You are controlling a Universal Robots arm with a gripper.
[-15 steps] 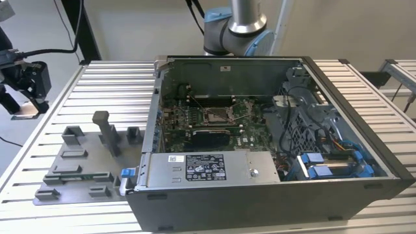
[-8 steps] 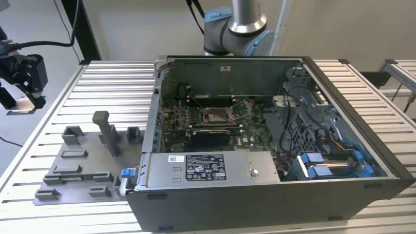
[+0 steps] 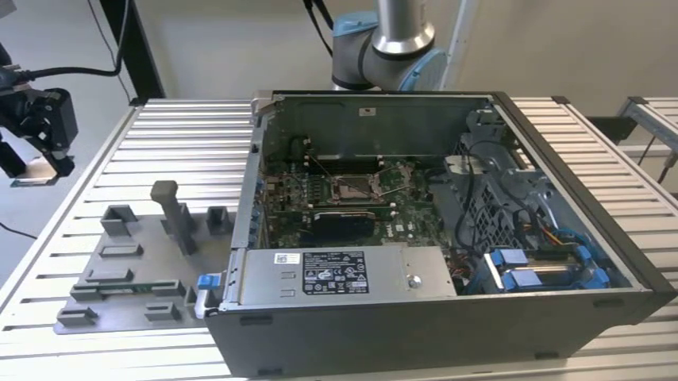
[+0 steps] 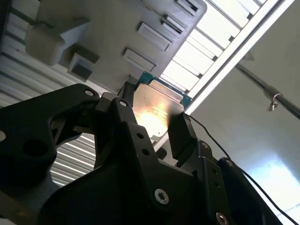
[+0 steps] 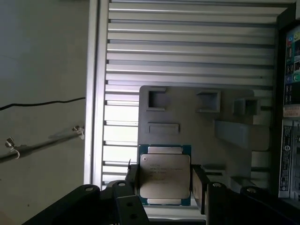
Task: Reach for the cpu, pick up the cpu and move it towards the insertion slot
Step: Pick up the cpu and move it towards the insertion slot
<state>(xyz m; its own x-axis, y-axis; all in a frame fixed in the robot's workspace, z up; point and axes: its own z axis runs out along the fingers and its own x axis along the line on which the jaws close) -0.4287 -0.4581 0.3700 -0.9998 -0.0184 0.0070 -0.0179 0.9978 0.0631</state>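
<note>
1. Black two-fingered gripper hangs well out to the exterior view's left of the flat grey plastic fixture plate and higher in that view, at the outer edge of the ribbed aluminium table.
2. Tool state: the fingers are clamped on opposite edges of the cpu, a thin square chip with a pale silver-beige face and a green rim. Both wrist views show the grip; the second wrist view catches a bright glare on the cpu, with a finger against its side.
3. The cpu is lifted clear of the fixture plate and touches nothing but the gripper. In the first wrist view it sits in front of the plate's near edge.
4. The insertion slot, a square socket with a shiny metal frame and dark centre, lies well apart from the fixture plate, to the exterior view's right. It sits on the green circuit board inside the open grey metal computer case.
5. The case stands just beside the fixture plate. The cpu and the slot are on opposite sides of the plate.
</note>
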